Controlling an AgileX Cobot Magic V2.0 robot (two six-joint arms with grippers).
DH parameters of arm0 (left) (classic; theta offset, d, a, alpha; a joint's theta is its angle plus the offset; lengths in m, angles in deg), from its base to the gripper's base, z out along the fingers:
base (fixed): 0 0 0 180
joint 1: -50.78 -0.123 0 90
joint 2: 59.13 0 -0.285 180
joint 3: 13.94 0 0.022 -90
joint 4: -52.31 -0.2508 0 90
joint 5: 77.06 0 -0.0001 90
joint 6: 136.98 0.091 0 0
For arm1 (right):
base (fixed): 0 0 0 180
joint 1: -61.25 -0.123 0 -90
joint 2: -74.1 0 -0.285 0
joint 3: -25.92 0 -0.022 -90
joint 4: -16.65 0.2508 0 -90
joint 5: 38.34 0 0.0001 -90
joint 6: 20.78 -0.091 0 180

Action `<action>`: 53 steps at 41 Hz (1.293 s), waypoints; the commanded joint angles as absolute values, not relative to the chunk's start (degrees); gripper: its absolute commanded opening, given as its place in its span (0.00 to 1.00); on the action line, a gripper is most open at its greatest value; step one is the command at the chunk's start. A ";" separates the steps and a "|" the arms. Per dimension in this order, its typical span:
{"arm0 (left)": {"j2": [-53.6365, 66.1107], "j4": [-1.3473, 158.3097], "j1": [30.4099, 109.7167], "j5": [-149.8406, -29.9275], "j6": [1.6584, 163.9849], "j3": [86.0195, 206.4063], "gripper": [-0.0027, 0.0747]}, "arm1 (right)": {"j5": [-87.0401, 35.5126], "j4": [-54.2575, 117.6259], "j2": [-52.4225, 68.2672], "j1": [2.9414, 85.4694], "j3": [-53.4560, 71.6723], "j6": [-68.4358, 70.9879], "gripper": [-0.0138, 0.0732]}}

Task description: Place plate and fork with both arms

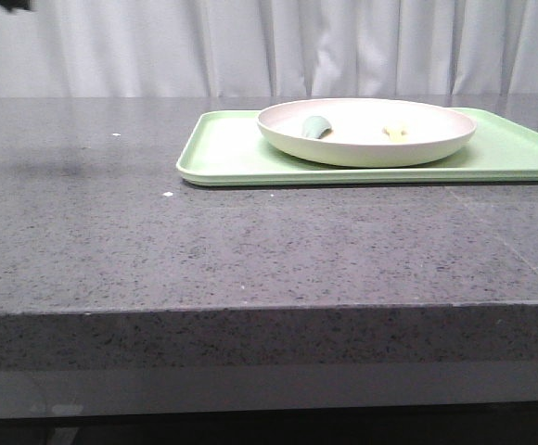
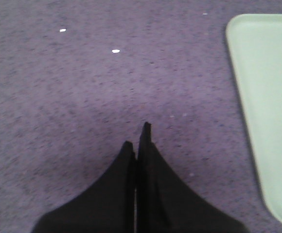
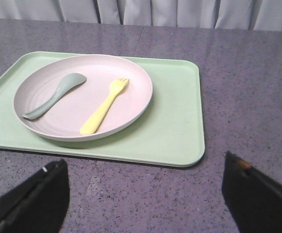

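Note:
The cream-white plate sits on a light-green tray at the back right of the table; it also shows in the right wrist view. In the plate lie the pale yellow fork, seen as a small yellow bit in the front view, and a grey-green spoon. My right gripper is open and empty over bare table, short of the tray's near edge. My left gripper is shut and empty over bare table, beside the tray's corner. Of my grippers, only the left one's tip shows in the front view.
The grey speckled table has its front edge near the camera. A white curtain hangs behind. A dark bit of the left gripper shows at the top left corner of the front view.

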State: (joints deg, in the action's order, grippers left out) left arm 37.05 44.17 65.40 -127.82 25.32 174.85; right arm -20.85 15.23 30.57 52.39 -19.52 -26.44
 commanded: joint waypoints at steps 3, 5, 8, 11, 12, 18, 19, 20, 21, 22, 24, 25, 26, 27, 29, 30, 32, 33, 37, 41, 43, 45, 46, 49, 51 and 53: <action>27.10 43.36 59.14 -121.90 25.36 167.83 0.01 | -26.06 14.68 30.39 52.30 -17.41 -26.47 0.91; 24.54 43.55 57.24 -120.64 26.39 165.14 0.01 | -26.06 14.68 30.39 52.30 -17.41 -26.47 0.91; 20.47 44.40 55.14 -117.92 28.15 160.15 0.01 | -26.06 14.68 30.39 52.30 -17.41 -26.47 0.91; 16.65 44.40 54.40 -114.88 28.82 155.41 0.01 | -26.06 14.68 30.39 52.30 -17.41 -26.47 0.91; 15.45 44.40 54.40 -113.77 29.11 153.93 0.01 | -26.06 14.68 30.39 52.30 -17.41 -26.47 0.91; 6.69 44.67 55.36 -103.41 29.68 142.25 0.01 | -26.10 14.68 30.39 52.30 -17.41 -26.47 0.91; 4.92 44.67 55.82 -101.30 29.68 140.57 0.01 | -26.10 14.68 30.39 52.30 -17.41 -26.47 0.91; 3.61 44.67 56.18 -99.82 29.68 138.91 0.01 | -26.10 14.68 30.39 52.30 -17.41 -26.47 0.91; 1.82 44.67 56.72 -97.49 29.68 136.74 0.01 | -26.10 14.68 30.39 52.30 -17.41 -26.47 0.91; 0.44 44.67 57.14 -96.69 29.68 135.13 0.01 | -26.10 14.68 30.39 52.30 -17.41 -26.47 0.91; -2.69 44.67 58.24 -94.08 29.77 131.57 0.01 | -26.10 14.68 30.39 52.30 -17.41 -26.47 0.91; -3.94 44.57 58.70 -93.17 29.77 130.11 0.01 | -26.10 14.68 30.39 52.30 -17.41 -26.47 0.91; -5.73 44.42 59.32 -92.12 29.77 128.33 0.01 | -26.21 14.68 30.33 52.30 -17.41 -26.47 0.91; -7.10 44.28 59.91 -91.44 29.77 126.74 0.01 | -26.47 14.68 30.28 52.30 -17.41 -26.47 0.91; -10.55 43.90 60.82 -90.81 29.77 124.26 0.01 | -27.32 14.68 30.28 52.30 -17.41 -26.47 0.91; -11.72 43.79 61.13 -90.69 29.77 123.09 0.01 | -28.07 14.74 30.13 52.30 -17.41 -26.47 0.91; -14.29 43.63 61.70 -90.69 29.77 121.62 0.01 | -29.47 15.31 29.05 52.30 -17.17 -26.47 0.91; -15.25 43.51 61.83 -90.69 29.77 120.99 0.01 | -29.86 15.87 28.25 52.30 -16.86 -26.47 0.91; -18.89 43.51 61.93 -91.17 29.77 119.38 0.01 | -29.22 18.69 24.17 52.30 -13.53 -26.47 0.91; -20.96 43.51 61.93 -91.33 29.77 119.25 0.01 | -26.68 20.32 17.37 52.30 -8.27 -26.47 0.91; -21.46 43.51 61.93 -91.04 29.77 119.25 0.01 | -25.04 20.44 13.62 52.30 -5.23 -26.47 0.91; -21.46 43.51 61.93 -90.92 29.77 119.25 0.01 | -23.82 20.44 9.23 52.30 -2.15 -26.47 0.91; -21.46 43.51 61.93 -90.92 29.77 119.25 0.01 | -23.20 20.44 7.67 52.19 -0.43 -26.47 0.91; -21.46 43.51 61.93 -90.92 29.77 119.25 0.01 | -21.77 20.44 2.11 51.14 4.15 -26.47 0.91; -21.46 43.51 61.93 -90.92 29.77 119.25 0.01 | -20.72 20.44 -1.29 49.99 6.90 -26.47 0.91; -21.46 43.51 61.93 -90.92 29.77 119.25 0.01 | -19.76 20.44 -4.08 48.60 9.20 -26.52 0.91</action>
State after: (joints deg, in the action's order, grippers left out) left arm -21.54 43.75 61.52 -95.57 29.62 117.70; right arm -18.07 20.19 -0.68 50.33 3.32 -26.44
